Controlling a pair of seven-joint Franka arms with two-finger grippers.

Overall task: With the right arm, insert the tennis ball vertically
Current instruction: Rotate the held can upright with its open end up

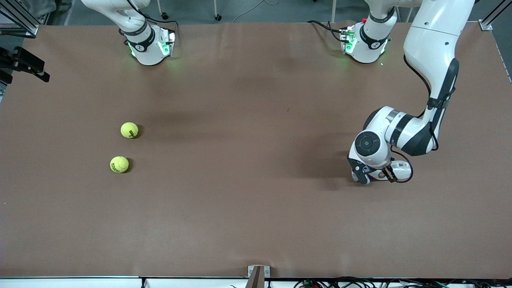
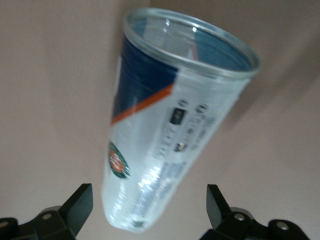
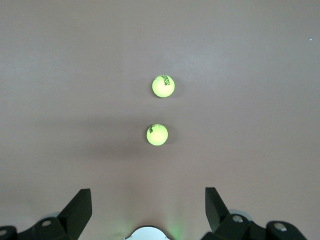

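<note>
Two yellow-green felt tennis balls lie on the brown tabletop (image 1: 256,200) toward the right arm's end: one (image 1: 129,130) farther from the front camera, one (image 1: 119,164) nearer, close together but apart. One clear plastic ball tube with blue-and-orange label (image 2: 170,125) shows whole only in the left wrist view, between the spread fingers of the left end effector (image 2: 150,207). The front view partly hides it under the left arm. The right end effector (image 3: 148,207), fingers apart, hangs high over both balls, empty.

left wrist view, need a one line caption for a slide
Open left gripper straddling the base of a clear tennis ball can, open mouth up, above the brown table.
</note>
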